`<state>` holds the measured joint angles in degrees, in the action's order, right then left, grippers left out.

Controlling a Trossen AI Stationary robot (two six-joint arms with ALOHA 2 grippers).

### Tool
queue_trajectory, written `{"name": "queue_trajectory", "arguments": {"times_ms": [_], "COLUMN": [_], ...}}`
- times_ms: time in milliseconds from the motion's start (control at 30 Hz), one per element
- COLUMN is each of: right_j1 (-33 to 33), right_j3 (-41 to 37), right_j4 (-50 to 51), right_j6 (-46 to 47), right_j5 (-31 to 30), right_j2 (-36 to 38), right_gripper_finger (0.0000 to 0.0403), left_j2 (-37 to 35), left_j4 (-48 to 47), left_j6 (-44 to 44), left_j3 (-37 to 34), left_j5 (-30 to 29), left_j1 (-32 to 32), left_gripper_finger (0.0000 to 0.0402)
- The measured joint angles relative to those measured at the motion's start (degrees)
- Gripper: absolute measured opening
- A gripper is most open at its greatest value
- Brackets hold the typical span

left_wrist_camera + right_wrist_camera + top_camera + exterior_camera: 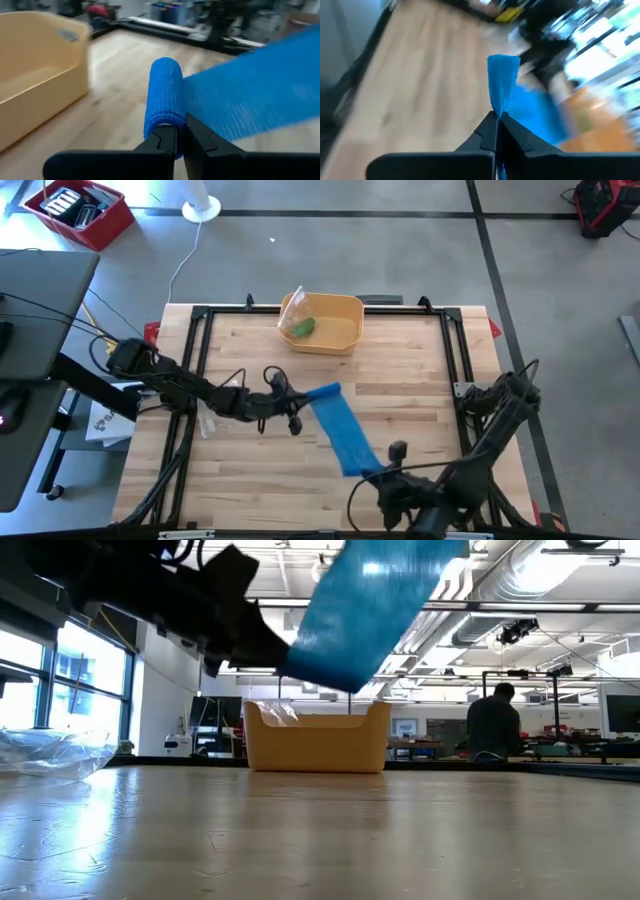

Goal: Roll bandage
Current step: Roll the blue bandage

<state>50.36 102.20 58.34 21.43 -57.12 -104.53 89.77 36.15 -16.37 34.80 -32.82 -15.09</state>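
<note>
The blue bandage (pixel 340 430) is part rolled. Its roll (pixel 162 95) is at the far end, and a flat strip (pixel 348 442) runs from there toward the table's near edge. My left gripper (pixel 300 408) reaches in from the table's left and is shut on the roll. Near the front edge my right gripper (pixel 378 473) is shut on the strip's free end (pixel 502 80). In the low view the bandage (pixel 370 610) hangs well above the tabletop. My left gripper pinches the roll's end nearest it (pixel 161 125) between its two fingers. The fingers come about level from the table's left and lie along the roll. The roll is lifted clear of the table, and the strip leaves it sideways. My right gripper pinches the strip's free end (pixel 499 107) between its two shut fingers. There the cloth is bunched into a narrow fold that sticks out past the fingertips. The end is held off the table, and the strip stretches away toward the roll.
A yellow bin (pixel 345 308) with a green thing and clear plastic in it stands at the table's far middle. A crumpled clear bag (pixel 50 752) lies on the left. A black frame edges the table (pixel 200 360). A person (pixel 492 725) stands far behind.
</note>
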Motion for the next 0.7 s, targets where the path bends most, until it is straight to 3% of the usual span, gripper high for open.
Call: {"name": "queue_trajectory", "arguments": {"times_ms": [133, 300, 433, 567, 700], "right_j1": [-1.2, -4.6, -9.3, -15.7, -22.4], "right_j3": [10.7, 16.6, 15.5, 12.3, 6.4], "right_j4": [7.2, 14.8, 22.1, 30.9, 28.5], "right_j6": [-4.0, -0.7, 5.5, 12.8, 12.3], "right_j5": [-6.3, -5.5, -0.2, 1.0, 2.7], "right_j2": [0.3, 0.3, 0.3, 0.2, 0.6], "right_gripper_finger": [0.0000, 0.0000, 0.0000, 0.0000, 0.0000], "left_j2": [3.8, 9.3, 13.4, 15.3, 15.0], "left_j4": [1.2, 1.2, 0.9, 1.0, 1.1], "left_j6": [0.2, 2.5, 4.0, 4.0, 3.6], "left_j3": [2.9, 7.2, 10.2, 12.5, 13.7], "left_j5": [3.0, 8.0, 13.1, 16.4, 17.1], "left_j1": [-2.5, -4.8, -6.4, -9.6, -13.7], "left_gripper_finger": [0.0008, 0.0007, 0.0007, 0.0007, 0.0007]}}
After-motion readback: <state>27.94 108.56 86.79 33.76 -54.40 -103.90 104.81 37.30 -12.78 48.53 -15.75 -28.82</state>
